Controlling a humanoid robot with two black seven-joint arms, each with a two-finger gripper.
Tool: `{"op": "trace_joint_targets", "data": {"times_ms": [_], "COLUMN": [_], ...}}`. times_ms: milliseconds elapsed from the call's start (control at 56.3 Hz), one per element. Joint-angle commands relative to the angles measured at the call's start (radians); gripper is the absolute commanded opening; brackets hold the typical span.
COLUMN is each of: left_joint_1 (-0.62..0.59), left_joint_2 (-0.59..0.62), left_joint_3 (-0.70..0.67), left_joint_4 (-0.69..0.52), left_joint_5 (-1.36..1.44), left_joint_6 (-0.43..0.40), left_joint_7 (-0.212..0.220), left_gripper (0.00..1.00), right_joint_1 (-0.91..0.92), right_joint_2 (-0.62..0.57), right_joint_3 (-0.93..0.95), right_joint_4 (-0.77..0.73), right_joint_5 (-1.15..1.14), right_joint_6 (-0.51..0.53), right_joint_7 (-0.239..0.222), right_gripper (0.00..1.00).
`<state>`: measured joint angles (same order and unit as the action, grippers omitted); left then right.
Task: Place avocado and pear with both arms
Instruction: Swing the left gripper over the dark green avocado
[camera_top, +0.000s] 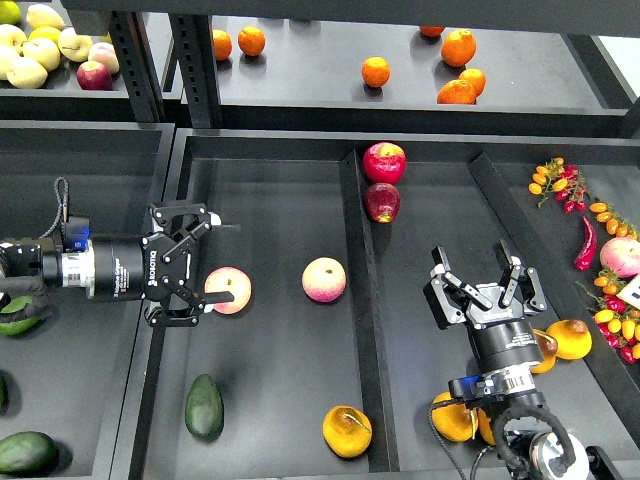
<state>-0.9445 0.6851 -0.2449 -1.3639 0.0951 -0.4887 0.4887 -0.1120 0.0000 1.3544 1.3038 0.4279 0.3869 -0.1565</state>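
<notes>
The avocado (204, 405) is dark green and lies in the middle tray near the front left. The pear (347, 431), golden orange with a brown stem, lies to its right by the tray's divider. My left gripper (228, 262) is open, above and behind the avocado, its lower finger across a pink-yellow apple (228, 290). My right gripper (475, 262) is open and empty in the right compartment, behind and to the right of the pear.
A second pink-yellow apple (324, 279) lies mid-tray and two red apples (384, 160) at the back. A raised divider (362, 300) splits the tray. Orange-yellow fruits (567, 340) lie by my right arm. Peppers and small tomatoes (600, 250) lie at the right, green fruits (25, 452) at the left, oranges (376, 71) behind.
</notes>
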Motion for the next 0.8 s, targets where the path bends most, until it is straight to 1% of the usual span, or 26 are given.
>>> {"op": "trace_joint_targets", "data": {"times_ms": [0, 107, 178, 231, 444, 586, 781], "left_joint_1": [-0.161, -0.272, -0.321, -0.338, -0.343, -0.352, -0.35], "left_joint_2": [-0.024, -0.093, -0.131, -0.157, -0.282, -0.32, -0.386], "left_joint_3": [0.208, 0.375, 0.472, 0.518, 0.627, 0.67, 0.713], "left_joint_4": [0.012, 0.032, 0.046, 0.055, 0.117, 0.144, 0.238], "left_joint_5": [0.008, 0.008, 0.008, 0.009, 0.012, 0.015, 0.043], "left_joint_6": [0.0, 0.0, 0.0, 0.0, 0.0, 0.0, 0.0], "left_joint_7": [0.0, 0.0, 0.0, 0.0, 0.0, 0.0, 0.0], "left_gripper": [0.99, 0.99, 0.99, 0.99, 0.99, 0.99, 0.99], "right_joint_1": [0.0, 0.0, 0.0, 0.002, 0.04, 0.043, 0.055], "right_joint_2": [0.0, 0.0, 0.0, 0.0, 0.0, 0.0, 0.0], "right_joint_3": [-0.001, -0.001, 0.0, 0.012, 0.066, 0.066, 0.069], "right_joint_4": [0.0, 0.0, 0.0, 0.002, 0.005, 0.006, 0.005], "right_joint_5": [0.0, 0.0, 0.0, 0.0, 0.003, 0.003, 0.002], "right_joint_6": [0.0, 0.0, -0.002, -0.002, -0.011, -0.011, -0.014], "right_joint_7": [0.0, -0.001, 0.0, 0.0, 0.002, 0.002, 0.003], "right_gripper": [1.0, 1.0, 1.0, 1.0, 1.0, 1.0, 1.0]}}
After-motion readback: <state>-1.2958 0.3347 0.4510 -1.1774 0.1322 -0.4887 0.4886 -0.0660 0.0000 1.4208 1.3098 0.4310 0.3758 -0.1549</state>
